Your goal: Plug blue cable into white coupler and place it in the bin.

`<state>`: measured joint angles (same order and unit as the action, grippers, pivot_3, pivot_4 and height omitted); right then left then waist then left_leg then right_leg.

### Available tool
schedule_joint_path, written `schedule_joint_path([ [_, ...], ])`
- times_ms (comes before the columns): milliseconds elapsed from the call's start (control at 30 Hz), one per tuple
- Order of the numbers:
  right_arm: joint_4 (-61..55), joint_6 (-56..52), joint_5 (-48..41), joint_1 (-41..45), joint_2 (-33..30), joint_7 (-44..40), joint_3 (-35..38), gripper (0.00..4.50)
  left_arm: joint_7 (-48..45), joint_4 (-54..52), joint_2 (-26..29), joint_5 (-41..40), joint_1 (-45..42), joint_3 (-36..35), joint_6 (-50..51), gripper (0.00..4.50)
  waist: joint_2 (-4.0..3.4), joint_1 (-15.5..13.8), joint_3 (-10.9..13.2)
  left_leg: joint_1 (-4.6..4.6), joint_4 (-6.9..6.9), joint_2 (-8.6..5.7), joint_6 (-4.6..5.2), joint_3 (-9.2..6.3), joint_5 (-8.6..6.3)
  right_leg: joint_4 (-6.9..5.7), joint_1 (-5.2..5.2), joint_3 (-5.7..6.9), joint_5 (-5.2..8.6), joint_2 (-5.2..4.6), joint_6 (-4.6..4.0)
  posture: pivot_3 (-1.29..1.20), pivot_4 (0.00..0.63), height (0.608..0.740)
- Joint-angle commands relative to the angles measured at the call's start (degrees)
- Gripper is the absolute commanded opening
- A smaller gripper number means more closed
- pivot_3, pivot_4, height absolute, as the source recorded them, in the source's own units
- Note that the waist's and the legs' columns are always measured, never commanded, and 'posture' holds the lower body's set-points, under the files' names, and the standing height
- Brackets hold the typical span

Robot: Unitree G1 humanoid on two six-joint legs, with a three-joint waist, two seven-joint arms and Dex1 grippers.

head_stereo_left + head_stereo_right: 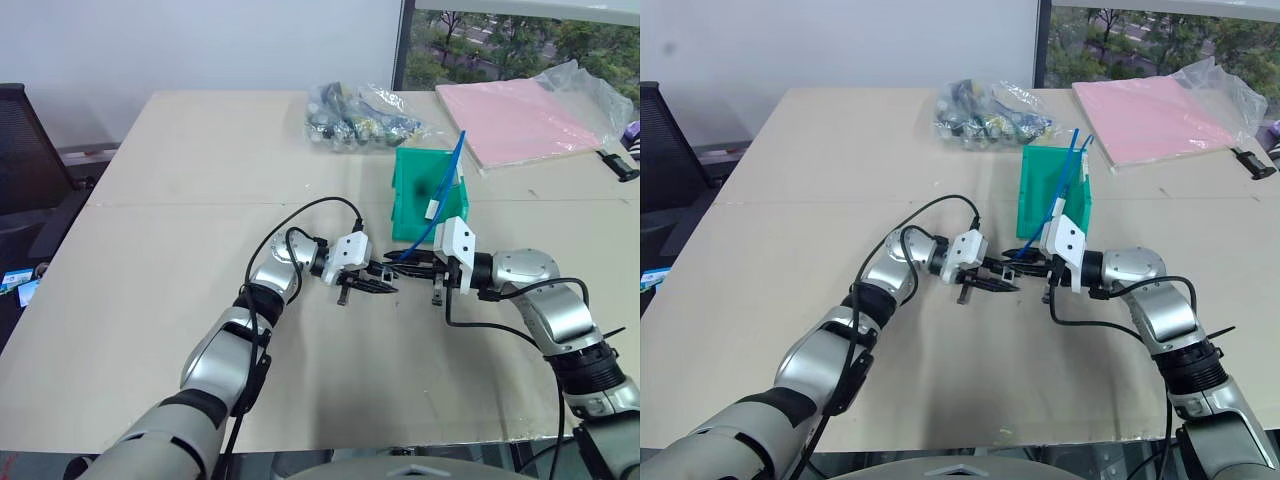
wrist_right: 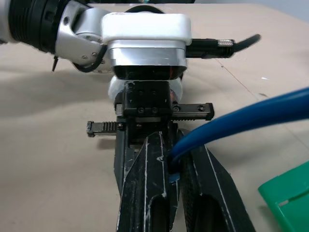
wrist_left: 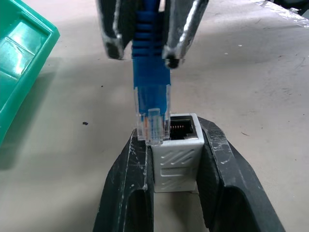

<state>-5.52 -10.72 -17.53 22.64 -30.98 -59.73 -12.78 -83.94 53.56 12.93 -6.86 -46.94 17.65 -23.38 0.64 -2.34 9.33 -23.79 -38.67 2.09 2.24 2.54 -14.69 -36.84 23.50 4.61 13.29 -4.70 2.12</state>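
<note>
Beige tabletop (image 1: 180, 300) runs back to a white wall, with a clear bag of bundled cables (image 1: 360, 117) and a pink pad (image 1: 520, 118) at the far side. Just behind the two grippers stands the bin (image 1: 420, 205). Left gripper (image 3: 175, 145) is clamped on the white coupler (image 3: 177, 152), socket facing the right gripper (image 2: 171, 169) — which pinches the blue cable (image 3: 148, 58) behind its clear plug, the plug tip just at the socket's edge, not seated.
</note>
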Motion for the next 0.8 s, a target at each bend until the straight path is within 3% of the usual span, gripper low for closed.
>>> schedule_joint_path([
  [33, 0.3, 1.0, 1.3, 0.6, -1.8, -3.5, -1.2, 0.00, -1.9, 2.6, -1.3, 3.6, 1.8, 2.3, -0.2, 0.56, 0.01, 0.0, 0.0, 0.00, -0.01, 0.00, 0.00, 0.00, 0.00, 0.00, -0.01, 0.00, 0.00, 0.00, 0.00, 0.00, 0.150, 0.728],
  [467, 0.8, 1.2, 3.1, 1.4, -2.3, -6.2, -1.9, 0.00, -1.9, 3.1, -1.7, 4.1, 1.9, 1.6, -0.7, 0.56, 0.01, 0.1, 0.0, 0.06, -0.14, 0.02, 0.00, -0.02, 0.00, -0.09, -0.08, 0.01, -0.03, 0.01, 0.04, 0.00, 0.150, 0.728],
  [800, -2.7, -4.7, 2.1, 1.1, -3.3, -6.1, -1.2, 0.00, -1.7, 3.6, -2.0, 4.4, 1.8, 1.3, -0.8, 0.56, 0.01, 0.1, 0.0, 0.05, -0.24, 0.02, 0.00, -0.05, 0.00, -0.13, -0.10, 0.02, -0.04, 0.01, 0.04, 0.00, 0.150, 0.728],
])
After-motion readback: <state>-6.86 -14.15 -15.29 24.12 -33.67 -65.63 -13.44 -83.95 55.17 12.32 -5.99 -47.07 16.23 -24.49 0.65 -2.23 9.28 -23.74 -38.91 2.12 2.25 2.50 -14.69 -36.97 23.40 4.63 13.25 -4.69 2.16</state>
